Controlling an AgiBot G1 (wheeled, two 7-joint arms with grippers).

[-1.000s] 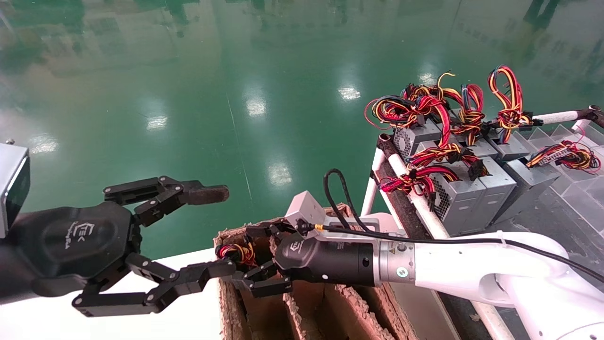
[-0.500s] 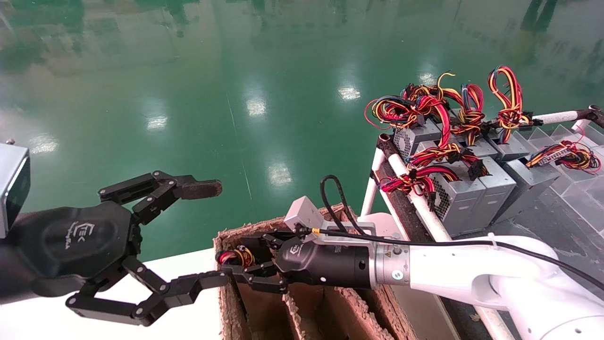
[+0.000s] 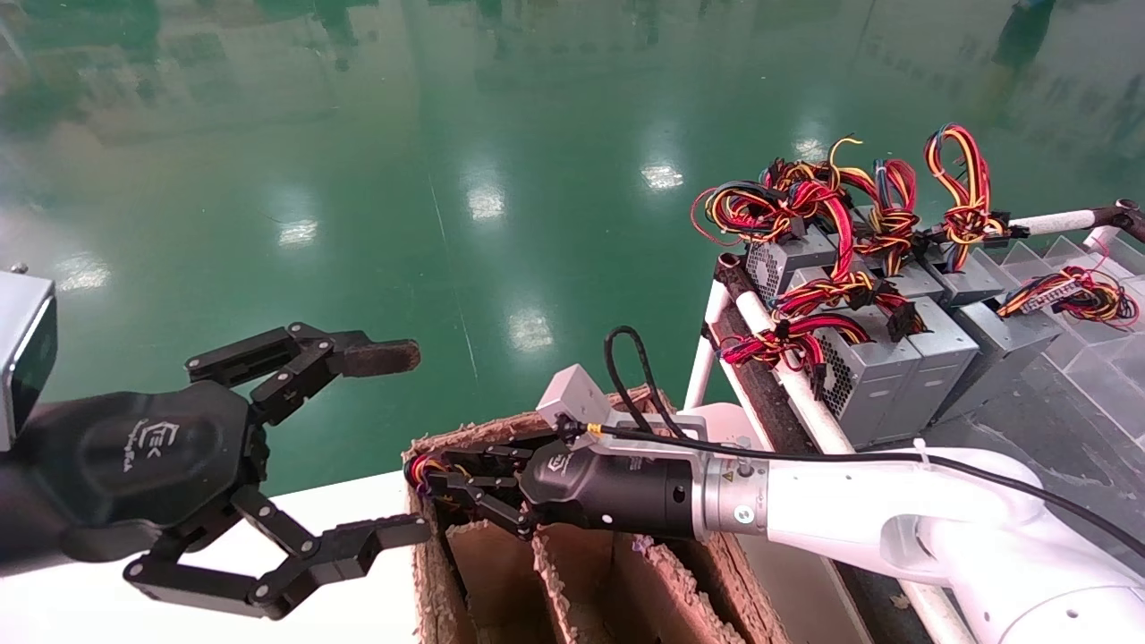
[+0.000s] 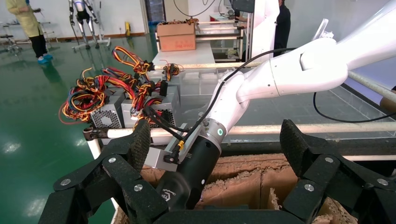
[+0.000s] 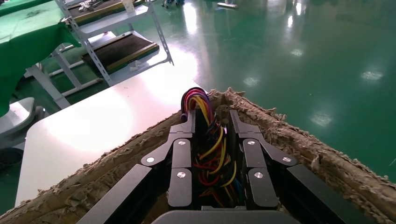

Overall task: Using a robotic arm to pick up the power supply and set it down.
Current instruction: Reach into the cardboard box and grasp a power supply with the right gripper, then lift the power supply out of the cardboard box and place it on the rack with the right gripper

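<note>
Wires of the power supply sit pinched between the right hand's narrowed fingers, down in the end slot of the cardboard crate at the white bench's edge. Since a second ago that hand has pushed forward and closed, so the lift probably comes next. The left hand hangs wide open beside the crate.

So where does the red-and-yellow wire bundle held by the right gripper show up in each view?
Head: wire bundle at the brown cardboard box far corner, in the right gripper.
Left wrist: not visible.
Right wrist: centre.
Shared landmark: cardboard box.
</note>
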